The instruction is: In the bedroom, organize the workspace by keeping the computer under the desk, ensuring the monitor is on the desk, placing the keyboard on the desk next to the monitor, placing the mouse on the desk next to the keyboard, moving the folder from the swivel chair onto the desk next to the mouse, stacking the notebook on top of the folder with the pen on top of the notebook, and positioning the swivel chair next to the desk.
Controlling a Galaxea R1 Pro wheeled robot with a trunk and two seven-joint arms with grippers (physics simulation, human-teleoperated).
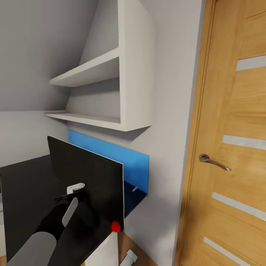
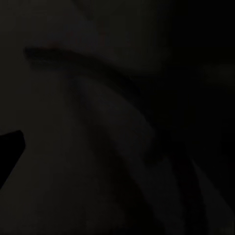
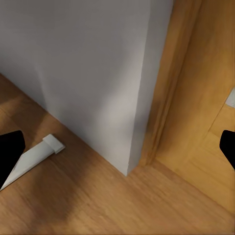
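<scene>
The monitor [image 1: 88, 173] stands on the black desk [image 1: 26, 188] near its right end, its black front turned toward me and a red dot at its lower right corner. My left gripper [image 1: 75, 190] reaches up from below and is pressed close to the lower part of the screen. The dark screen hides its fingers, and the left wrist view is almost wholly dark. In the right wrist view my right gripper [image 3: 117, 149] hangs open over the wood floor by the wall corner, its fingertips [image 3: 10, 154] far apart with nothing between them.
A blue wall panel [image 1: 111, 155] runs behind the desk, under white wall shelves [image 1: 107, 92]. A wooden door [image 1: 229, 111] with a metal handle [image 1: 212, 160] is close on the right. A white piece [image 3: 34, 156] lies on the floor by the wall.
</scene>
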